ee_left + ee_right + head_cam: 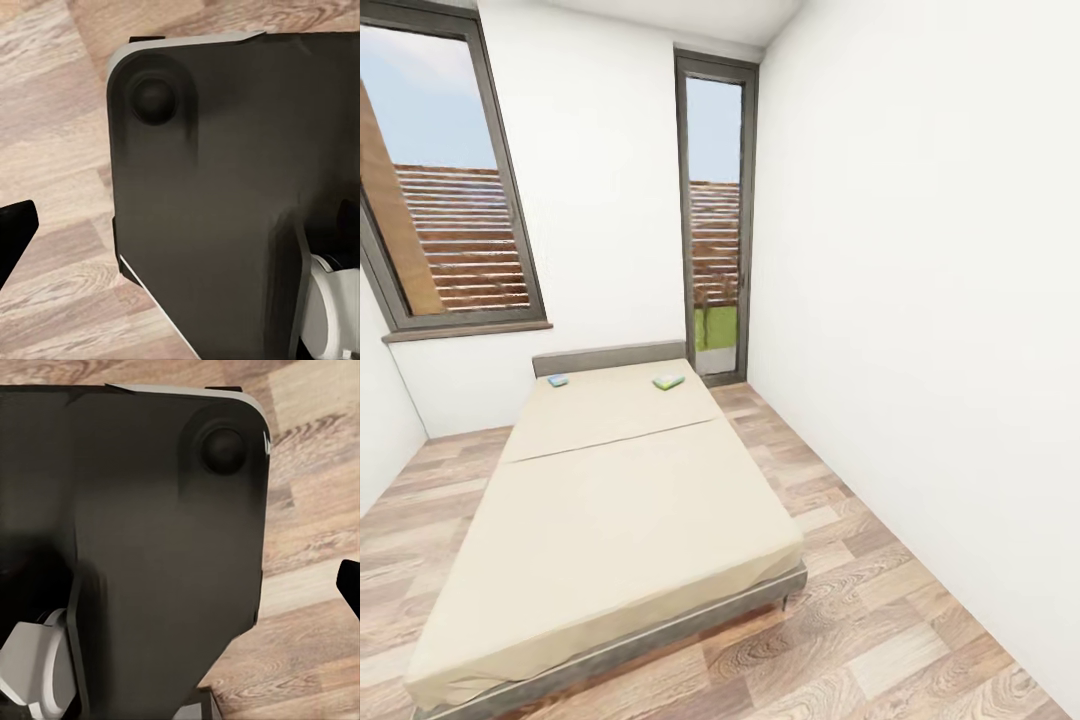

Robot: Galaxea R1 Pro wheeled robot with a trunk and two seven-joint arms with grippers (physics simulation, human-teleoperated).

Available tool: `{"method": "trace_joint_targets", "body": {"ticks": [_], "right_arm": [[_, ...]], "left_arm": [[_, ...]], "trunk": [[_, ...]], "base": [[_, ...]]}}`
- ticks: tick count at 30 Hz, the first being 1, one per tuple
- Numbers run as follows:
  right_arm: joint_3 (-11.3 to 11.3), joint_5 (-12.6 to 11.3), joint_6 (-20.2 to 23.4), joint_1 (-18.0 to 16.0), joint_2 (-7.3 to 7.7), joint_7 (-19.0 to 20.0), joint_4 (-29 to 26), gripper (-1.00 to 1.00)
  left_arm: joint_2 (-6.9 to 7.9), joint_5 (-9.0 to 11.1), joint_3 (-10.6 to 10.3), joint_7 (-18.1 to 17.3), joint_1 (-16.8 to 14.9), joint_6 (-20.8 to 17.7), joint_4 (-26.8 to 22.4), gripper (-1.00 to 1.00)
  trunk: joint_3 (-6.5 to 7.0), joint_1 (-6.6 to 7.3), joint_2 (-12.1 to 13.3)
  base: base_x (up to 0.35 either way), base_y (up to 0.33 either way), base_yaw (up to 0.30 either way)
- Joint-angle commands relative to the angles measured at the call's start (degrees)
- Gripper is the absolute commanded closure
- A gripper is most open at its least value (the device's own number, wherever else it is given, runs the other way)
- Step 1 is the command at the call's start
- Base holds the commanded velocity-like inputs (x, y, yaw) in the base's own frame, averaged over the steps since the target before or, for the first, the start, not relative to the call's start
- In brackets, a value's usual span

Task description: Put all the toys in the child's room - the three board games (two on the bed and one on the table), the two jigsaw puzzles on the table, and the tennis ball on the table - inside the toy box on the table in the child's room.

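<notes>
A: What are the grippers doing?

B: I cannot tell whether either is open or closed. In the left wrist view a black fingertip [13, 229] pokes in at the edge, over the wood-plank floor [52, 112], beside the robot's dark base [210, 187]. The right wrist view is much the same: a sliver of black finger [351, 585] beside that base [135, 525]. Nothing seems to be held or touched by them.

A: And the toys?

B: Two board games lie on the bed [610, 500], up at the far end near the grey headboard [610, 357]. The smaller blue one [558, 380] sits toward the robot's left, the green-and-white one [668, 382] toward its right, well apart from each other.

A: Which way from the arms?

B: Straight ahead, with the whole mattress between. Both arms hang low by the base, so neither is near. The green box's long axis looks slanted across the bed. By my judgement the robot must drive along the bedside, likely the open right-hand floor [840, 560] by the tall window [715, 220], which would favour the left arm.
</notes>
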State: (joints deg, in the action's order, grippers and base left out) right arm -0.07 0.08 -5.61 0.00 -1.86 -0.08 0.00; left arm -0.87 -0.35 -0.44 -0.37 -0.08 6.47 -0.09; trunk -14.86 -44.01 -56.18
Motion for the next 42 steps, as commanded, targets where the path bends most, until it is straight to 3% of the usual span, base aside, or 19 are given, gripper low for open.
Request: {"method": "trace_joint_targets", "body": {"ticks": [1,17,24,27,30,34,37,38,42], "right_arm": [[-0.01,0.0,-0.19,0.0,0.0,-0.01,0.0,-1.0],[-0.08,-0.01,-0.22,-0.01,-0.06,-0.01,0.0,-1.0],[-0.28,-0.24,-0.42,-0.01,-0.82,0.08,-0.03,-1.0],[-0.32,-0.29,-2.69,0.0,-1.23,0.1,-0.52,-1.0],[-0.34,-0.38,-8.24,0.0,-1.43,0.05,-0.78,-1.0],[-0.63,-0.97,-10.98,0.0,-1.83,-0.11,-0.85,-1.0],[-3.06,-4.11,-11.73,0.0,-1.34,-0.2,-0.87,-1.0],[-4.52,-6.16,-11.81,0.0,-0.97,-0.2,-0.87,-1.0],[-6.82,-10.64,-11.84,-0.16,0.65,0.12,-0.96,-1.0]], "left_arm": [[-0.12,-0.05,-0.02,-0.03,-0.01,0.21,0.0,-1.0],[-0.35,-0.09,0.37,0.23,-0.01,0.8,-0.06,-1.0],[-0.13,-0.01,0.63,2.63,-0.01,0.79,-3.15,-1.0],[0.13,0.1,0.69,4.47,-0.01,0.81,-5.67,-1.0],[0.65,0.37,0.93,5.75,-0.05,0.84,-9.44,-1.0],[1.67,0.55,1.09,6.19,-0.12,0.91,-11.5,-1.0],[2.77,0.59,1.14,6.29,-0.18,1.06,-12.04,-1.0],[3.13,0.6,1.17,6.31,-0.21,1.1,-12.14,-1.0],[3.58,0.56,1.16,6.28,-0.26,1.24,-12.43,-1.0]], "trunk": [[0.14,0.22,0.38],[3.01,3.73,6.8],[4.26,5.27,9.6],[4.8,5.93,10.81],[5.34,6.59,12.01],[6.06,7.47,13.61],[6.6,8.13,14.82],[6.78,8.35,15.22],[7.5,9.23,16.82]], "base": [[0.0,0.0,0.0],[0.0,0.0,0.0],[0.0,0.0,0.0],[0.0,0.0,0.0],[0.0,0.0,0.0],[0.0,0.0,0.0],[0.0,0.0,0.0],[0.0,0.0,0.0],[0.0,0.0,0.0]]}}
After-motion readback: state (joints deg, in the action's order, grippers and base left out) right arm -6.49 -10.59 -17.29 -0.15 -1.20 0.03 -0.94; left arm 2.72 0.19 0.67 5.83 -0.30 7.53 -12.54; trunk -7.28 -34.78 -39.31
